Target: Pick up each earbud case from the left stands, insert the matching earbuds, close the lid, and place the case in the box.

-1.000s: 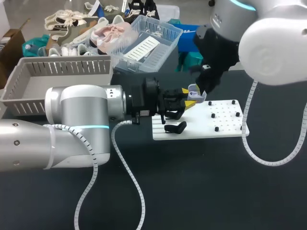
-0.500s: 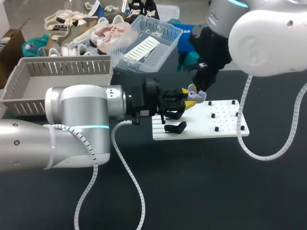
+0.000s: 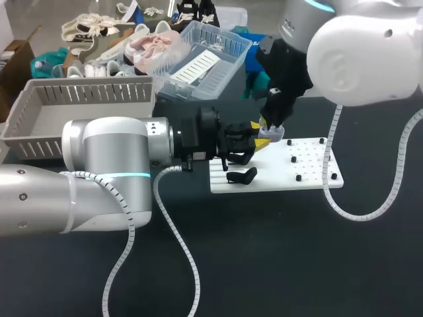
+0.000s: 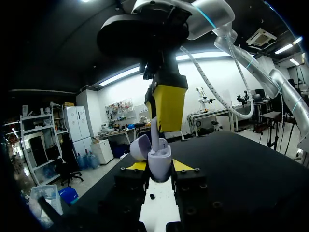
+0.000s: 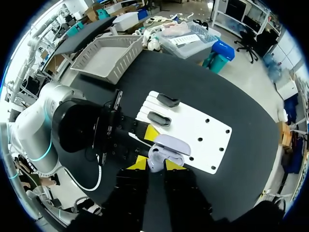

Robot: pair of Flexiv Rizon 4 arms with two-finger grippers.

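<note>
A lavender earbud case [image 3: 273, 133] with its lid [image 4: 140, 146] swung open is held upright above the white board. My left gripper [image 3: 264, 138] is shut on the case's body [image 4: 160, 163], one yellow tip on each side. My right gripper [image 3: 269, 123] hangs straight over the case, its yellow fingers [image 4: 166, 104] shut on a thin white earbud [image 4: 154, 134] whose lower end reaches into the case. From the right wrist, the case [image 5: 158, 155] and lid [image 5: 172, 144] sit just ahead of the right gripper [image 5: 155, 163].
The white pegged board [image 3: 310, 178] lies mid-table with two black stands [image 5: 168, 100] [image 5: 159, 118] at its left end and small pegs on its right half. The grey slatted box [image 3: 86, 92] stands at the table's far left.
My right arm has shifted left and slightly down, bringing its gripper and the earbud closer over the open case. My left arm and the case have stayed still.
</note>
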